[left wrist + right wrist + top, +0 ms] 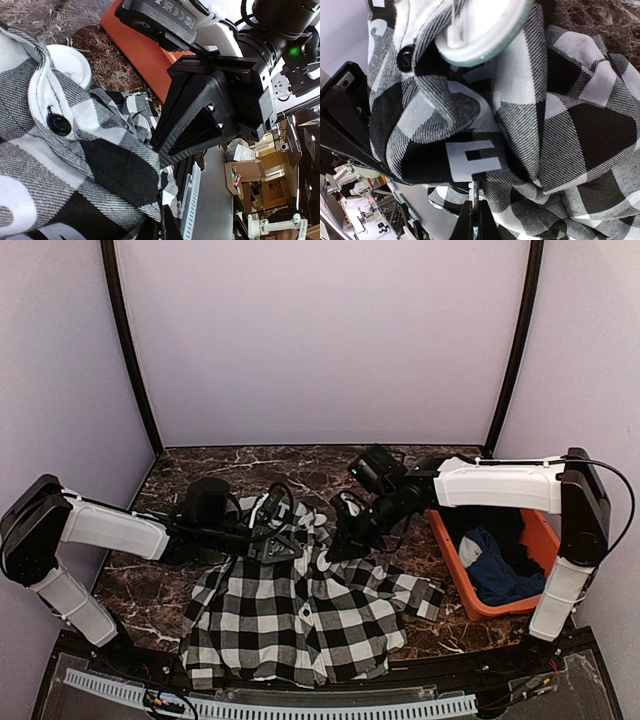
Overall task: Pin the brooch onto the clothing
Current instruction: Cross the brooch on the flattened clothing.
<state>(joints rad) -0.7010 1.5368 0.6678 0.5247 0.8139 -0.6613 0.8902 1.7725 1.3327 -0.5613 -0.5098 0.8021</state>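
Spread rumpled at lower centre of the top view, a black-and-white checked shirt (290, 620), white block lettering (470, 157) showing, upper edge bunched up, round white brooch (480, 25) against its folds.

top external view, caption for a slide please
Left hand and right hand meet, shut, over the checked shirt; orange bin alongside.

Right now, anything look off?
The checked shirt lies rumpled, not flat, bunched up between the shut left gripper and right gripper. A white round disc sits half tucked in a fold there. No spill or tear visible.
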